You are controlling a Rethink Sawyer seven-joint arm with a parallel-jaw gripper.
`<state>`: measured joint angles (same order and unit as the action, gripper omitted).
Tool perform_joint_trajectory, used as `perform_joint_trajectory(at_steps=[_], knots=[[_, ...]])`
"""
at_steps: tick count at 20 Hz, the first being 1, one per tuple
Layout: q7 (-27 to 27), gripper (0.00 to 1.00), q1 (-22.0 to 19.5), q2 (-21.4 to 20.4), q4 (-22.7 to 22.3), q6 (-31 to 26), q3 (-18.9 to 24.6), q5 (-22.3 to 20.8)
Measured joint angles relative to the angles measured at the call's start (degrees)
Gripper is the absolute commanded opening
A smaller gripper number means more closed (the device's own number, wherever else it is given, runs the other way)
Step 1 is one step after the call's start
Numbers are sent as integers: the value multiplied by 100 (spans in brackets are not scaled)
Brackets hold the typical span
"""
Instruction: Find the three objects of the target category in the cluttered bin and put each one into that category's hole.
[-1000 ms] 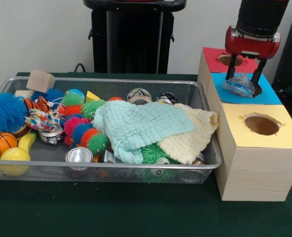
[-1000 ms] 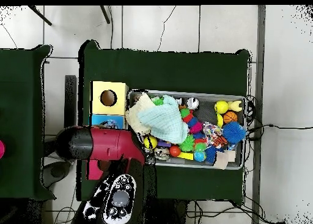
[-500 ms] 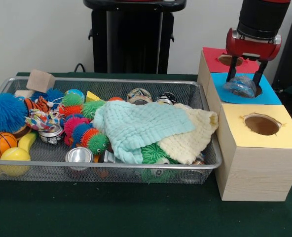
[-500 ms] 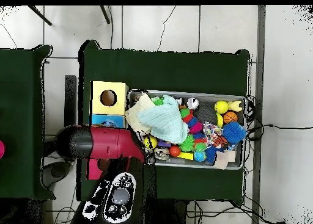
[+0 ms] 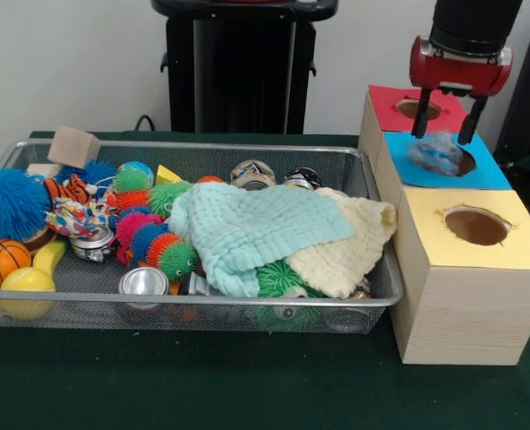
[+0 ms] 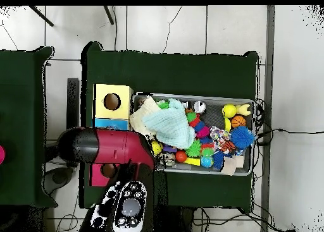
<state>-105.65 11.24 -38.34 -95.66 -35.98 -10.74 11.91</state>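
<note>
Risen since a moment ago: gripper [image 5: 444, 137] lifted clear of the crumpled clear plastic piece [image 5: 437, 152], which now lies released over the blue-topped hole [image 5: 463, 162]. Jaws open, fingers spread either side above the plastic, touching nothing.

Nearest on the green table [image 5: 202, 385], the wire mesh bin [image 5: 193, 309] at left, heaped with a mint knitted cloth [image 5: 252, 228] over a cream cloth [image 5: 354, 246], spiky rubber balls [image 5: 158, 242], metal cans [image 5: 143, 281], a small basketball [image 5: 2, 260] and a wooden block [image 5: 73, 145]. To the right, the wooden box row: yellow top with its hole [image 5: 475, 226] nearest, blue in the middle, red top [image 5: 399, 107] farthest.

Plastic apparently perched on the blue hole's left rim, not plainly dropped through; worth confirming it has fallen, or nudging it rightward into the opening, before returning to the bin. Straight vertical retreat best, to avoid dragging the light plastic off.

Arm hanging vertically from above over the far right, wrist pointing straight down; in the overhead view, red arm body [image 6: 107, 147] covering the blue and red boxes.
</note>
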Motion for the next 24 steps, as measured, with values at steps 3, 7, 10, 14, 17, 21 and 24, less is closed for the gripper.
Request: perform_joint_trajectory(at_steps=[3, 7, 10, 14, 17, 21, 24], knots=[[0, 100, -91, -140, -1, -153, -1, -1], [0, 100, -247, -326, -1, -268, -2, -1], [0, 100, -319, -374, -1, -269, 6, -1], [0, 100, -447, -383, -2, -269, 46, -2], [0, 100, -534, -382, -2, -269, 103, -2], [0, 100, -672, -348, -1, -269, 188, -6], [0, 100, -886, -271, -2, -268, 283, -19]])
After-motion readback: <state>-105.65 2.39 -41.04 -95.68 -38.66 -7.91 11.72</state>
